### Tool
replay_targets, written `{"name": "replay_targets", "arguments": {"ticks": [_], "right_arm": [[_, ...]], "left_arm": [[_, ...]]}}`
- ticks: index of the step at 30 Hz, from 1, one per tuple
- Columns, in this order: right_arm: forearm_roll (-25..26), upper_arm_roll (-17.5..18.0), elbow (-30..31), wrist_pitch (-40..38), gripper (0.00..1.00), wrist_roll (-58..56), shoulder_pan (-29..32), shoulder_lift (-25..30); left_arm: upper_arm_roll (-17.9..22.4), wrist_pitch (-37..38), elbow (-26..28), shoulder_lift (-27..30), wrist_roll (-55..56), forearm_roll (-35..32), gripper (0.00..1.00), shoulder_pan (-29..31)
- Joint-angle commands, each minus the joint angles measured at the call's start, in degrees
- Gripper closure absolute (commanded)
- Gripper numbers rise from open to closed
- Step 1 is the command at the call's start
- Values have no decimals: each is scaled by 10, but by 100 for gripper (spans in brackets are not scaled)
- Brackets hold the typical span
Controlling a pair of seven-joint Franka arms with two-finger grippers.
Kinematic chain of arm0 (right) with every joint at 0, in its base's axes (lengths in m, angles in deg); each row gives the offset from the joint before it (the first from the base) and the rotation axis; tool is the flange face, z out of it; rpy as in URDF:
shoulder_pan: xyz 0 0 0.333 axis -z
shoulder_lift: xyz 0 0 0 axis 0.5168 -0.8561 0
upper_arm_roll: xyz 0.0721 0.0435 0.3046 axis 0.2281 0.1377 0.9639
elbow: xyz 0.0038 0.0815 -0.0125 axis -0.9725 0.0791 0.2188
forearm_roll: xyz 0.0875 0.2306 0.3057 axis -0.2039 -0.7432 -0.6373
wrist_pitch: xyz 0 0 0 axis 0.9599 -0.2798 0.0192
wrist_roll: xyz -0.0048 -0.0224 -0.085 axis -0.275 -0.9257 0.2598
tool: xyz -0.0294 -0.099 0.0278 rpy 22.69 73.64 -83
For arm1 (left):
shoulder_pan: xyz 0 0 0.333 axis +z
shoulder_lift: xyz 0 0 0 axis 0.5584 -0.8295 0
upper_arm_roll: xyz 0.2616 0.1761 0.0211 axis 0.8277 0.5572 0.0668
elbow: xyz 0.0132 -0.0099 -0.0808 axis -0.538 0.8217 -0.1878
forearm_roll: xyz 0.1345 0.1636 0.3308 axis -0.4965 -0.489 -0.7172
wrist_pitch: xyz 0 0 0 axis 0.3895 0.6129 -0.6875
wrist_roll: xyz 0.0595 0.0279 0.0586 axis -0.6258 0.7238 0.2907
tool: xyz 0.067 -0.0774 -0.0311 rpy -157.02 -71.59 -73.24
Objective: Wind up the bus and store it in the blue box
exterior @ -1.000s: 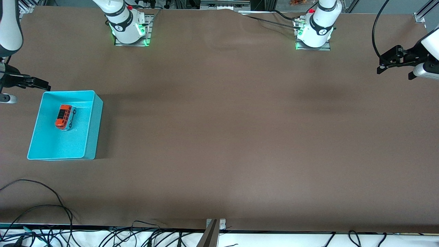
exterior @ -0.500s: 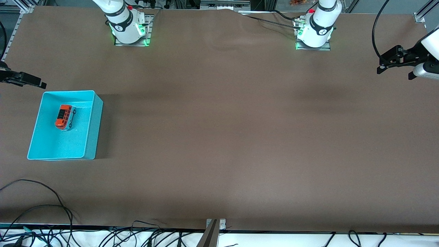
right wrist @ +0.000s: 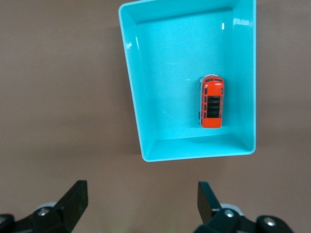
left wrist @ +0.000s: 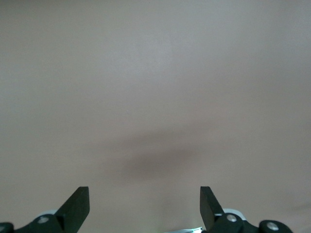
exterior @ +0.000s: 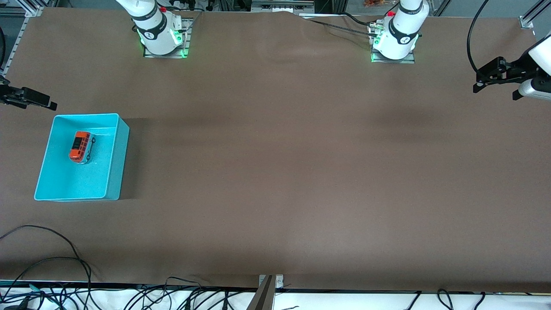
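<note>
1. As the right tool pulls back toward the right arm's end of the tabletop, it has mostly risen over the last second and now hangs over bare cloth just beside the box's wall nearest the bases.
2. Its fingers are spread wide and carry nothing.
3. The bus sits upright inside the box, unmoved, on the floor nearer that same wall.
4. The left tool waits over the left arm's end, fingers also released.
5. Judged from this, storing looks finished; only retreat remains.
</note>
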Motion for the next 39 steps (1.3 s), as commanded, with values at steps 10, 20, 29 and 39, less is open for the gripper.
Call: {"name": "replay_targets", "arguments": {"ticks": [10, 20, 29, 39], "right_arm": [[-6, 55, -15, -27, 0, 82, -35, 23], [14, 109, -21, -25, 0, 174, -54, 20], [57, 134, -26, -28, 0, 180, -76, 13], [50, 115, -61, -21, 0, 161, -73, -11]], "left_arm": [[0, 12, -15, -5, -12, 16, 0, 5], [0, 12, -15, -5, -11, 16, 0, 5], [0, 12, -15, -5, -12, 16, 0, 5], [0, 12, -15, -5, -11, 16, 0, 5]]}}
